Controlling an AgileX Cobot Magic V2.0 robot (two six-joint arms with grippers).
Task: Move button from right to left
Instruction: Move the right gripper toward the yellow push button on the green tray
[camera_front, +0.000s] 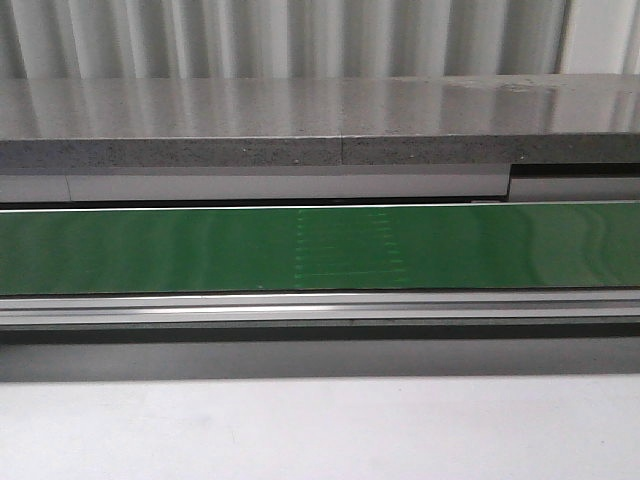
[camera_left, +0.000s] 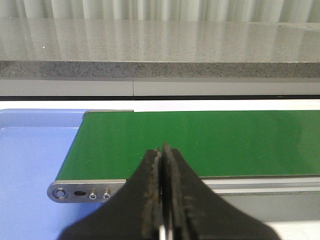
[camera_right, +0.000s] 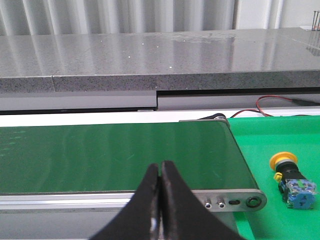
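The button (camera_right: 291, 179) lies on its side on a bright green mat (camera_right: 280, 135) past the right end of the green conveyor belt (camera_right: 115, 155). It shows a yellow cap, black collar and blue-clear body. My right gripper (camera_right: 161, 165) is shut and empty, over the belt's near edge, well to the left of the button. My left gripper (camera_left: 163, 148) is shut and empty over the belt's left end (camera_left: 200, 142). Neither gripper nor the button shows in the front view, only the belt (camera_front: 320, 248).
A blue tray surface (camera_left: 30, 165) lies past the belt's left end. A grey stone ledge (camera_front: 320, 120) runs behind the belt. Red and black wires (camera_right: 270, 107) lie behind the green mat. A metal rail (camera_front: 320, 308) edges the belt's near side.
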